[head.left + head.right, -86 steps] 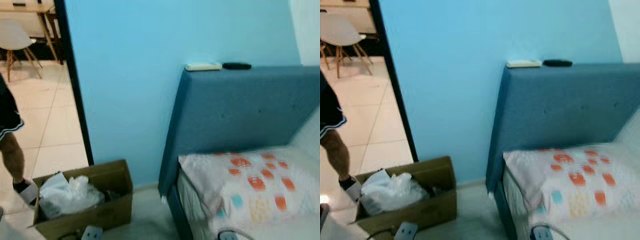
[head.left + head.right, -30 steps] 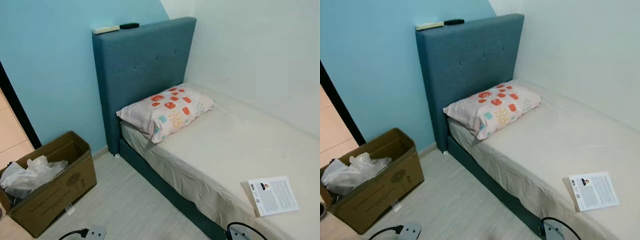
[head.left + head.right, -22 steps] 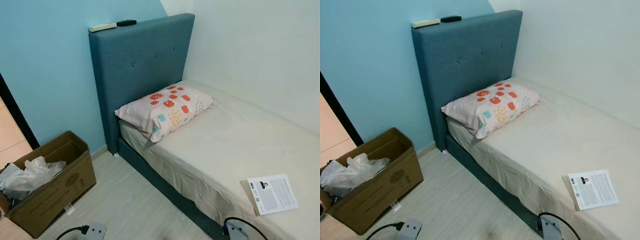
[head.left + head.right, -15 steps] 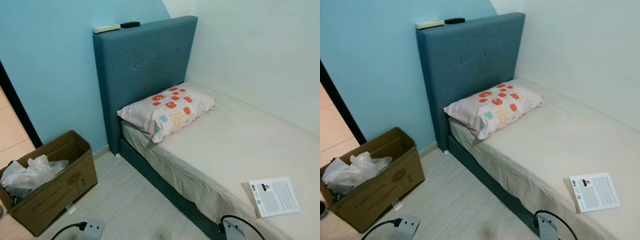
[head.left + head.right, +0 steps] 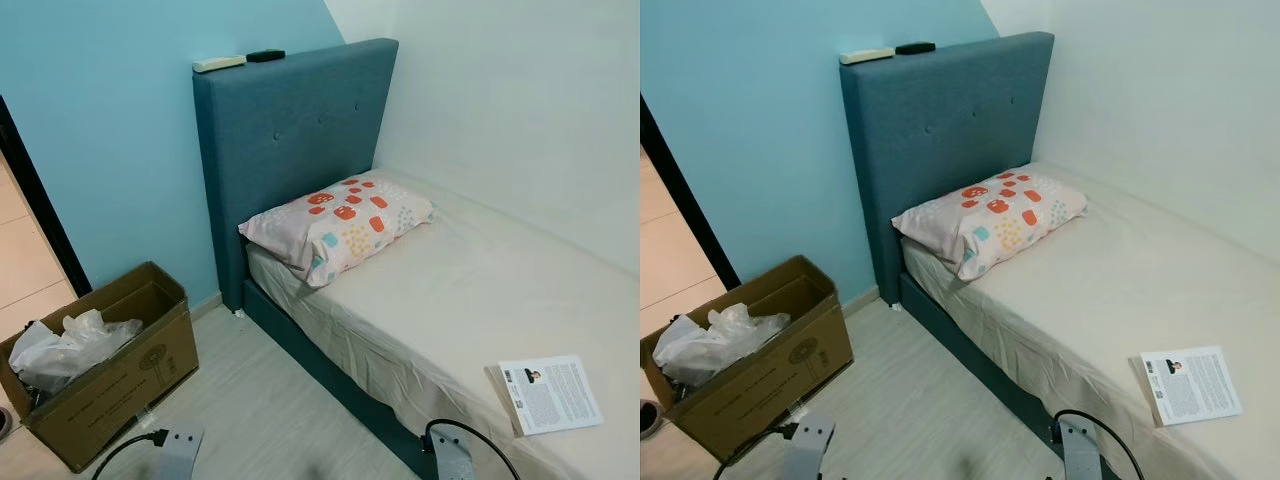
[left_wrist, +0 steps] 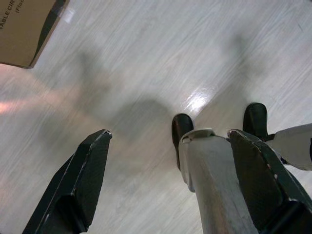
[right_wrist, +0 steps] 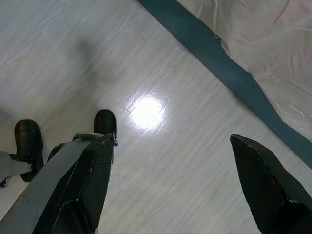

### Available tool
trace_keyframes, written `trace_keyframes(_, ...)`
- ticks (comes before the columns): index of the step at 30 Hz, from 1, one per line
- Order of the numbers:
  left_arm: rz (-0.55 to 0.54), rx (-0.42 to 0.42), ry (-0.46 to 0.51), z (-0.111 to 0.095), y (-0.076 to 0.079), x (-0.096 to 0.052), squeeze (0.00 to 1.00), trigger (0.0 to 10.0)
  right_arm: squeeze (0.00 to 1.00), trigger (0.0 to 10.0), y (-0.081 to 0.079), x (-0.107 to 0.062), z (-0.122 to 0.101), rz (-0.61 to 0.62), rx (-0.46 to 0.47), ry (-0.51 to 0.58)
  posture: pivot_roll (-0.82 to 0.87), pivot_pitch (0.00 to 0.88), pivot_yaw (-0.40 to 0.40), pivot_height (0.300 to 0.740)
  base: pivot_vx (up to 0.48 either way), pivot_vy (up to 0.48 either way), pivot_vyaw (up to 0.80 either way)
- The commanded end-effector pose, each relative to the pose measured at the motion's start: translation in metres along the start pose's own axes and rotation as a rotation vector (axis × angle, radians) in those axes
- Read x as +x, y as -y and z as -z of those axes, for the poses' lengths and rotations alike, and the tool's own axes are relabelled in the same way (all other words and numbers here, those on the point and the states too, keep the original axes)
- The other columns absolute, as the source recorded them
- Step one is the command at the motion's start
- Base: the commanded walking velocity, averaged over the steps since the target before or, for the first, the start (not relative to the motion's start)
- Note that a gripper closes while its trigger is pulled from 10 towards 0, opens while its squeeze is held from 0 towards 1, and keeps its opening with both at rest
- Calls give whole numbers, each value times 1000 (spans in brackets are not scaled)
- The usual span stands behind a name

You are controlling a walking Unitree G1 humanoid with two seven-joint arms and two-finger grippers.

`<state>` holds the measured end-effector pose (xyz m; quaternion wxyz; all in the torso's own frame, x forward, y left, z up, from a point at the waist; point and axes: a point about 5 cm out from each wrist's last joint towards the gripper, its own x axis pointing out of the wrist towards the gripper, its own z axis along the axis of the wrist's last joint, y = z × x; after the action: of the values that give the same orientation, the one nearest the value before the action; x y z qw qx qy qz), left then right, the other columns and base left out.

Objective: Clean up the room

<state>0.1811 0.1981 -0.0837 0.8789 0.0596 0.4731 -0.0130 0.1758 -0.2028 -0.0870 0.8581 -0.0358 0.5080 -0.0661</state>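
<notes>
The view now takes in the whole bedside where earlier it faced mostly the wall and headboard, so the robot seems done turning and is scanning for clutter. At lower left sits the cardboard box (image 5: 105,372) stuffed with plastic bags (image 5: 62,340); the person's leg beside it is gone. The pillow (image 5: 338,224) lies centre. At lower right the booklet (image 5: 549,394) rests on the bed (image 5: 470,290). Left gripper (image 6: 170,180) and right gripper (image 7: 175,180) hang spread apart, empty, over the floor (image 7: 97,58).

Black-fingered left end effector (image 6: 170,180), silver leg (image 6: 214,185)
</notes>
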Motion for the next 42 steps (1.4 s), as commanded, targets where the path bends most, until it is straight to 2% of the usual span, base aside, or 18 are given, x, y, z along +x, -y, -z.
trace_keyframes(1, -21, -14, -5, 1, -5, -1, 0, 10000, 0, 10000, -3, 0, 5, -28, -12, -30, 191, 0, -129, 740, 0, 0, 0)
trace_keyframes(5, -40, -42, -8, 4, -8, -1, 0, 10000, 0, 10000, -7, 0, 7, -57, -21, -42, 205, 0, -137, 740, 0, 0, -525)
trace_keyframes(6, -66, -86, -22, 13, -13, -4, 0, 10000, 0, 10000, -8, -1, 8, -72, -40, -48, 211, 0, -129, 740, 0, 0, -712)
trace_keyframes(7, -66, -86, -22, 13, -13, -4, 0, 10000, 0, 10000, -8, -1, 8, -72, -40, -48, 211, 0, -129, 740, 0, 0, -712)
trace_keyframes(8, -100, -135, -58, 29, -23, -8, 0, 10000, 0, 10000, -5, 0, 5, -60, -33, -39, 196, 0, -94, 740, 0, 0, 0)
trace_keyframes(14, -105, -144, -70, 34, -26, -10, 0, 10000, 0, 10000, -3, 0, 5, -50, -27, -37, 196, 0, -94, 740, 0, 0, 0)
trace_keyframes(15, -101, -126, -81, 35, -27, -10, 0, 10000, 0, 10000, -4, 0, 5, -48, -20, -38, 187, 0, -85, 740, 0, 0, 0)
trace_keyframes(18, -92, -107, -78, 31, -27, -9, 0, 10000, 0, 10000, -6, 0, 5, -57, -9, -39, 185, 0, -94, 740, 0, -425, 0)
trace_keyframes(19, -83, -99, -60, 24, -24, -7, 0, 10000, 0, 10000, -12, -1, 8, -77, -39, -44, 176, 0, -101, 740, 0, -431, 0)
trace_keyframes(22, -77, -95, -47, 18, -22, -5, 0, 10000, 0, 10000, -16, -1, 9, -91, -62, -47, 176, 0, -101, 740, 0, -431, 0)
trace_keyframes(26, -65, -100, -31, 13, -16, -4, 0, 10000, 0, 10000, -16, -1, 13, -97, -88, -56, 178, 0, -113, 740, 0, -420, 0)
trace_keyframes(31, -65, -131, -51, 24, -12, -6, 0, 10000, 0, 10000, -10, -2, 18, -86, -98, -72, 181, 0, -123, 740, 0, -415, 0)
trace_keyframes(36, -77, -143, -75, 36, -12, -8, 0, 10000, 0, 10000, -12, -2, 18, -94, -116, -74, 199, 0, -135, 740, 0, -391, 0)
trace_keyframes(42, -88, -151, -85, 39, -13, -9, 0, 10000, 0, 10000, -16, -2, 15, -107, -142, -66, 208, 0, -140, 740, 0, -105, 0)
